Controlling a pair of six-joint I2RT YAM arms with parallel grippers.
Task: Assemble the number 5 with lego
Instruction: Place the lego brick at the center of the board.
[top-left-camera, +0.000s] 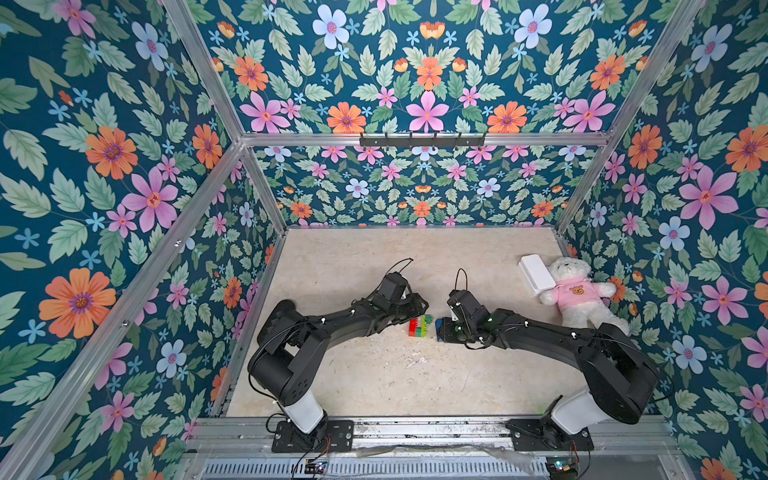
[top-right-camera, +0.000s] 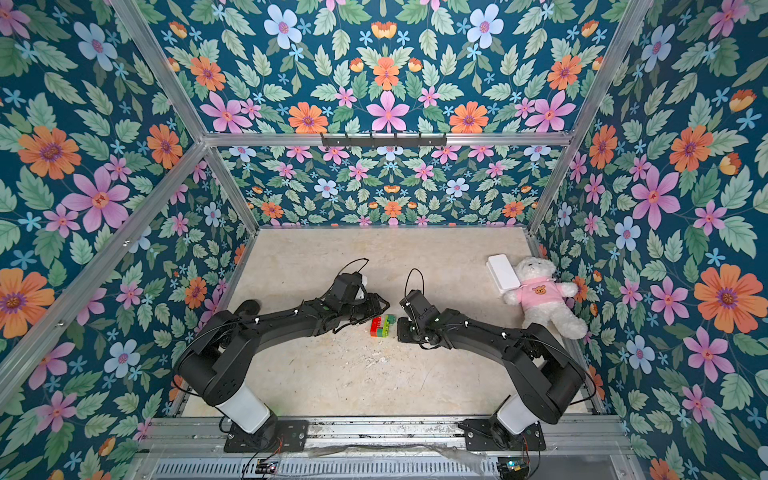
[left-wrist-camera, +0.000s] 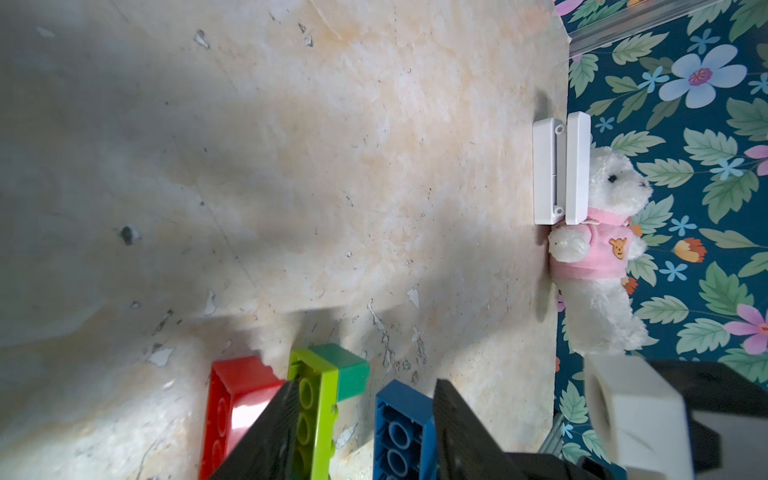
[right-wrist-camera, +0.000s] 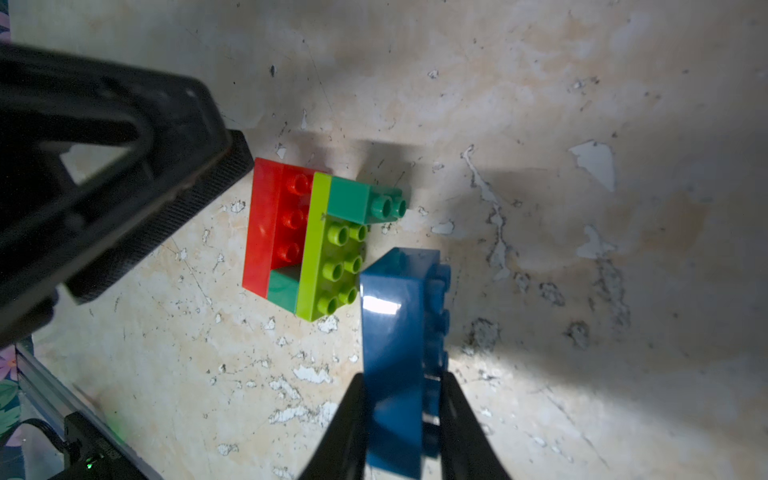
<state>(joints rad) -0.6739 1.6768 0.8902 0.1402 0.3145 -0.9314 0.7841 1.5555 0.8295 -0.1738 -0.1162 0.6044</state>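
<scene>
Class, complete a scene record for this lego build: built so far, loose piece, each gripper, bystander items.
Built so far: joined bricks, red, dark-green, lime, dark-green, lying on the table
Loose piece: blue brick, beside the lime layer, unattached
Right gripper: shut on blue brick
Left gripper: open, near the red layer
Bystanders: teddy, white box, side by side
</scene>
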